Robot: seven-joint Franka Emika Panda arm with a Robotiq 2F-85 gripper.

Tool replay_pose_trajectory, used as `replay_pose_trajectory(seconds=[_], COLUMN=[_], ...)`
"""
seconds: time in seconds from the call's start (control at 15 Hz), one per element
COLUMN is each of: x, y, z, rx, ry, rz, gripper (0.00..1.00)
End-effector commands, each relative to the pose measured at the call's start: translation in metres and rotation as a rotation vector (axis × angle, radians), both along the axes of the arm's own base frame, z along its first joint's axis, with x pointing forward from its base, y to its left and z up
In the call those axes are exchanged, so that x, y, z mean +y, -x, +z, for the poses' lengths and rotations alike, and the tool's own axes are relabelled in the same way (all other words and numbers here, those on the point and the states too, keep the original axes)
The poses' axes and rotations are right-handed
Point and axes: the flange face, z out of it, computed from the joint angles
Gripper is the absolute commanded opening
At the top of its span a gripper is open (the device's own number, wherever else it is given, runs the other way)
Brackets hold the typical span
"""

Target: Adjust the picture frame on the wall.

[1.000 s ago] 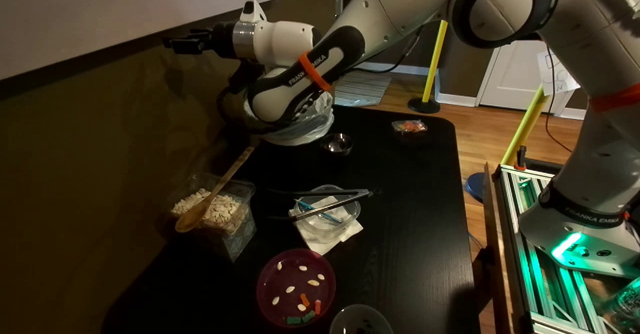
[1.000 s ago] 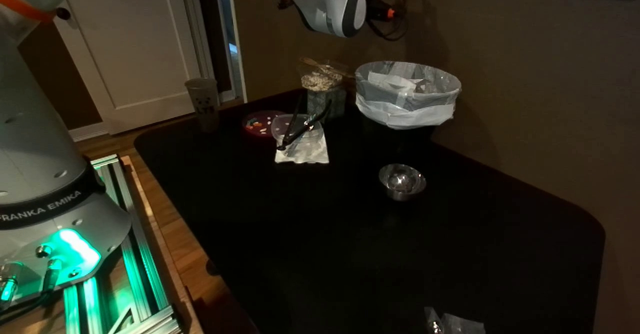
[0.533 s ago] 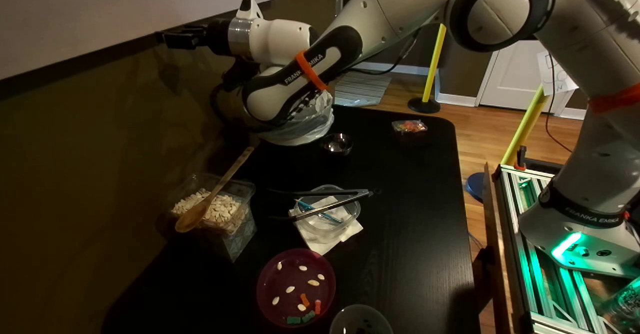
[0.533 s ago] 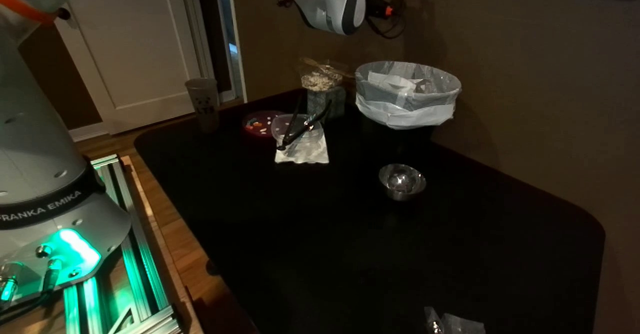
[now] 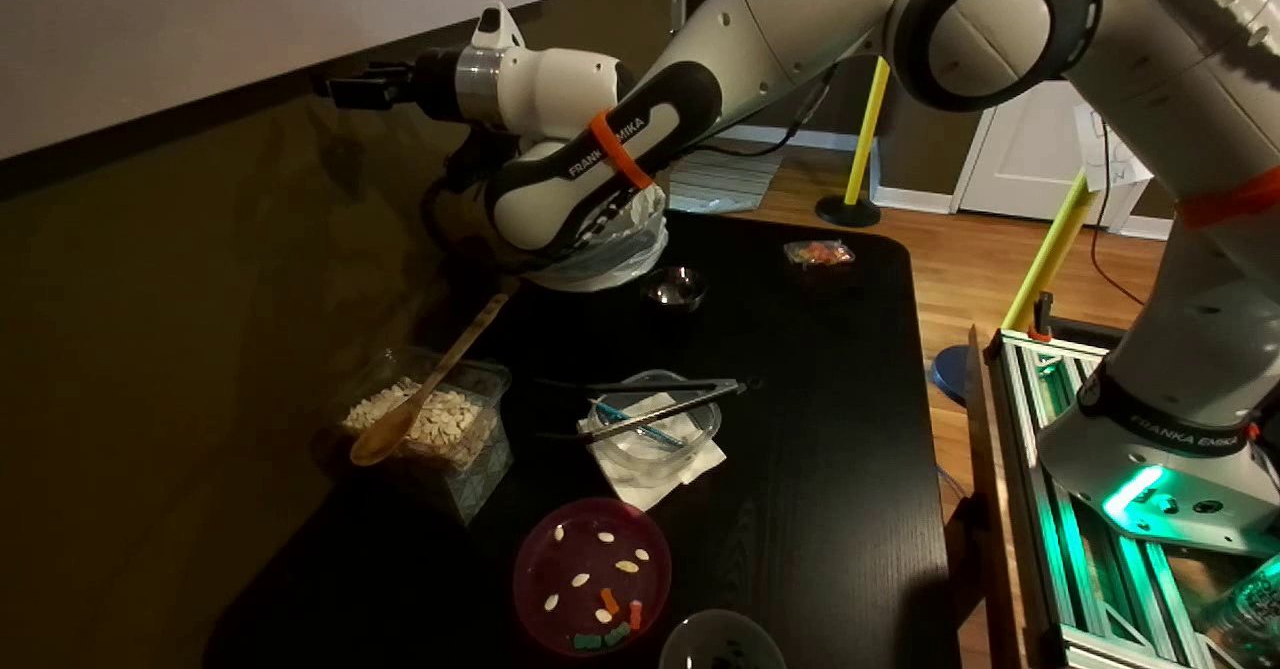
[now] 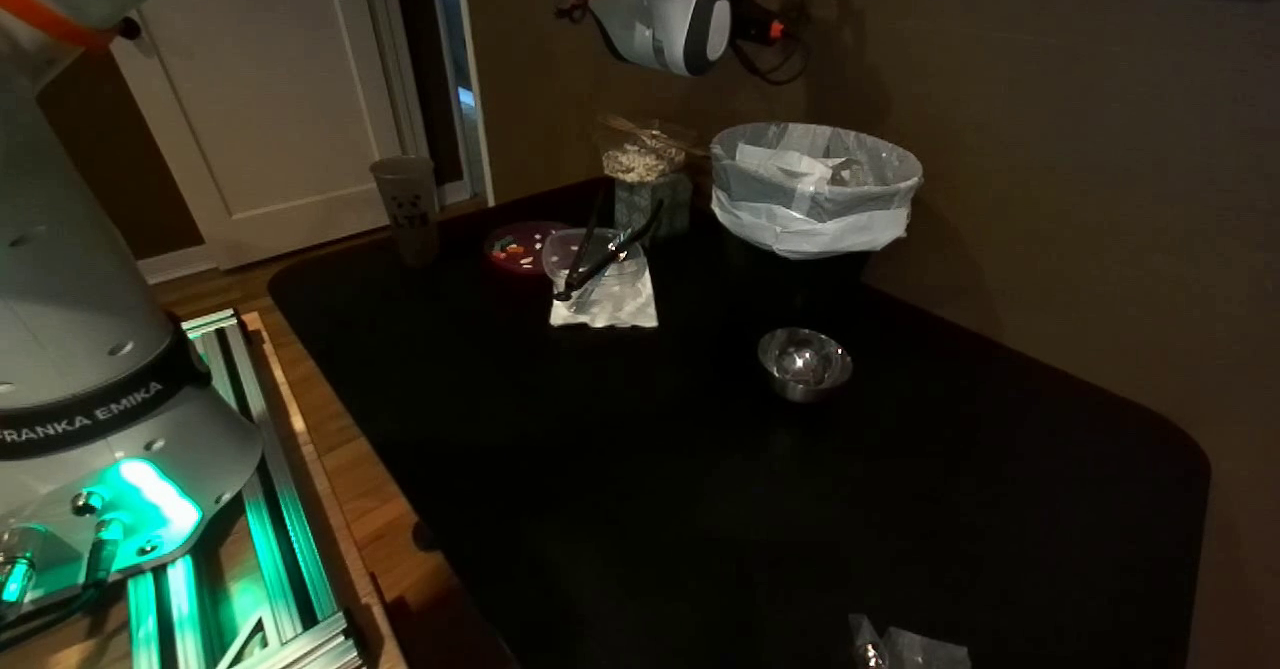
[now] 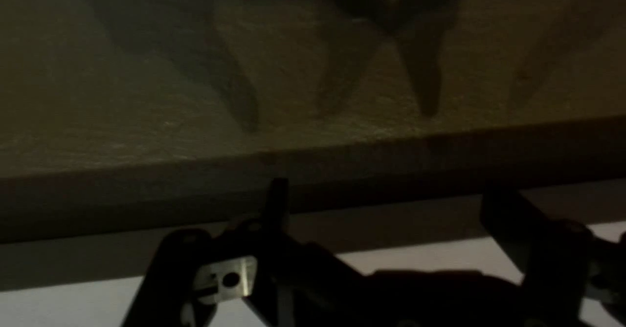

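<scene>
The likeliest trouble is an uneven push: pressure at one spot could swing the frame (image 5: 240,34) too far or lift it off whatever holds it, and a drop would land on the counter (image 5: 820,449), perhaps hitting the bin (image 6: 815,234) by the wall (image 5: 150,319). Reaching too far is another risk, since the fingers (image 7: 508,229) point at the wall and could scrape it or jam against the frame's edge. Depth is hard to judge here, and the wrist view is dark.

The fingers stand apart, holding nothing that shows. In an exterior view the frame is on the wall and they appear just below its lower edge; in the wrist view that edge crosses aslant behind them. Whether they touch it, I cannot tell. The slant may come from the viewing angle alone.
</scene>
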Motion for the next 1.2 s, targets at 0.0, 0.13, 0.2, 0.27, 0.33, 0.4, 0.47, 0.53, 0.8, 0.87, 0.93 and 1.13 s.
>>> replay_pose_trajectory(seconds=[0.0, 0.13, 0.2, 0.27, 0.33, 0.4, 0.47, 0.53, 0.8, 0.87, 0.93, 1.13], x=[0.005, 0.009, 0.009, 0.01, 0.011, 0.011, 0.012, 0.012, 0.012, 0.014, 0.017, 0.023], y=[-0.007, -0.008, -0.009, -0.01, -0.011, -0.012, -0.012, -0.012, -0.013, -0.012, -0.011, -0.009], z=[-0.003, 0.003, 0.005, 0.007, 0.007, 0.005, 0.004, 0.003, 0.003, 0.004, 0.005, 0.008], rx=[0.0, -0.014, -0.019, -0.023, -0.024, -0.018, -0.017, -0.016, -0.022, -0.027, -0.032, -0.04], ry=[-0.004, -0.011, -0.01, -0.011, -0.011, -0.009, -0.008, -0.008, -0.014, -0.013, -0.013, -0.012], rz=[0.015, 0.021, 0.022, 0.023, 0.023, 0.024, 0.024, 0.024, 0.027, 0.033, 0.039, 0.057], gripper=[1.0, 1.0, 1.0, 1.0, 1.0, 1.0, 1.0, 1.0, 1.0, 1.0, 1.0, 1.0])
